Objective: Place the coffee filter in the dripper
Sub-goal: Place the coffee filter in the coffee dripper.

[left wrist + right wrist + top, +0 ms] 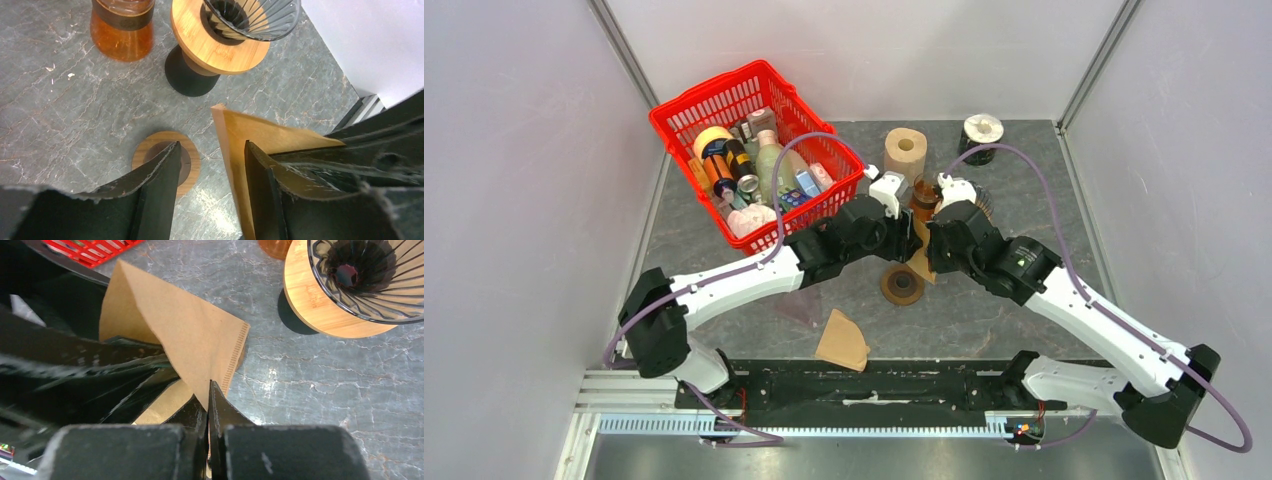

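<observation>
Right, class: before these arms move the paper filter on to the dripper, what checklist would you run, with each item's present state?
1. Right gripper shut on the brown paper coffee filter: ok.
2. Left gripper gripping the filter's edge: not ok, jaws open.
3. Ribbed glass dripper on its wooden collar empty: ok.
4. Dripper upright: ok.
5. Filter spread into a cone: not ok, looks only partly open.
6. Amber glass carafe clear of the path: cannot tell.

Matt brown paper filter (190, 335), glossy ribbed glass dripper (370, 275), smooth wood collar (310, 302)
</observation>
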Controlling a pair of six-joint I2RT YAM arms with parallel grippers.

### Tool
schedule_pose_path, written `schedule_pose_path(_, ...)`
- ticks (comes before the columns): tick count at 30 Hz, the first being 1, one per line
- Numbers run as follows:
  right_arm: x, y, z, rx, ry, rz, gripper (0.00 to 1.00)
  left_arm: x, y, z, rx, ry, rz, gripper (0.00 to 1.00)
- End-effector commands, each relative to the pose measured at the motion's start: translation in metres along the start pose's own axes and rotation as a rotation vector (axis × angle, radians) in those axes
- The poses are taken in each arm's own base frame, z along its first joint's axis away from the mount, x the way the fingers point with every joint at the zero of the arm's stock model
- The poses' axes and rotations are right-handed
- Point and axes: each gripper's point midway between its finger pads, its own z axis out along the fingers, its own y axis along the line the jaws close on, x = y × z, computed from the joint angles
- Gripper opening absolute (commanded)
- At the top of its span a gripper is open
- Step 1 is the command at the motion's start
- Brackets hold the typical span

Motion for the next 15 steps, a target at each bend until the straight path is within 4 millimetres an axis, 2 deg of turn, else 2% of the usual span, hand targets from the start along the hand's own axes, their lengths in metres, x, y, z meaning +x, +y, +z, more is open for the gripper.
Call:
schedule_pose_path(1, -0.014, 0.005, -0.005, -0.035, -0.068, 0.019, 0.00, -0.018, -0.008, 0.004, 0.012, -0.054, -0.005, 0.55)
schedule_pose_path(6, -0.015, 0.002, -0.004, -0.014, -0.081, 0.033, 0.00, -0.019, -0.004, 0.003, -0.013, -0.065, -0.008, 0.35)
schedule_pose_path(10, -0.015, -0.014, -0.002, 0.075, -0.087, 0.040, 0.00, -0.015, 0.004, 0.003, -0.050, -0.051, 0.002, 0.18)
schedule_pose_path(13, -0.013, -0.026, -0.002, 0.142, -0.085, 0.043, 0.00, -0.013, 0.009, 0.003, -0.076, -0.041, 0.005, 0.11)
schedule_pose_path(15, -0.012, -0.031, -0.003, 0.171, -0.087, 0.049, 0.00, -0.011, 0.012, 0.003, -0.090, -0.037, 0.008, 0.11)
